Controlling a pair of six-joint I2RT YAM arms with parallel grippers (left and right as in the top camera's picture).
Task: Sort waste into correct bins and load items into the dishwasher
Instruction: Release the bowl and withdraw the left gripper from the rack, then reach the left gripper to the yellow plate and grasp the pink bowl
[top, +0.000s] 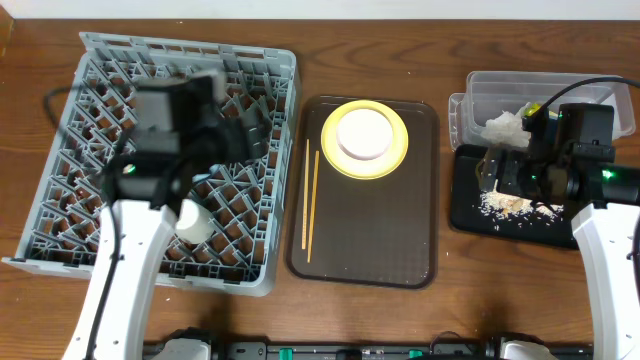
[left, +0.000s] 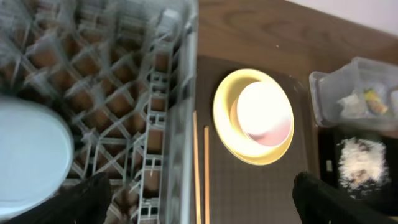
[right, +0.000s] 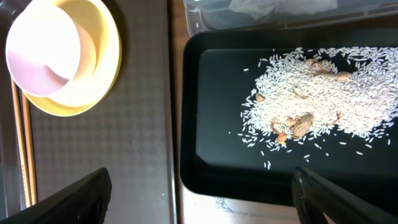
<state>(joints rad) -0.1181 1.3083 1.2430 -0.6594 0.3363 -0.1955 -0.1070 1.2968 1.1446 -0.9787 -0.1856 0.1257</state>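
The grey dish rack (top: 100, 190) stands at the left with a light blue bowl (top: 195, 222) in it, also in the left wrist view (left: 28, 155). My left gripper (top: 248, 132) is open and empty over the rack's right side (left: 202, 205). A yellow plate (top: 398, 150) holds a white bowl (top: 364, 133). Wooden chopsticks (top: 311, 200) lie beside them. The clear tub (top: 560, 88) holds crumpled white paper (top: 505, 125) and a yellow-green wrapper (top: 535, 108). The black tray (top: 470, 205) holds beige food scraps (top: 505, 203). My right gripper (top: 500, 175) is open and empty above that tray's left side (right: 199, 199).
A dark brown serving tray (top: 370, 235) lies in the middle under the plate and chopsticks. The wooden table (top: 450, 310) shows around it. In the right wrist view the scraps (right: 317, 93) are rice grains and bits spread across the black tray (right: 211, 124).
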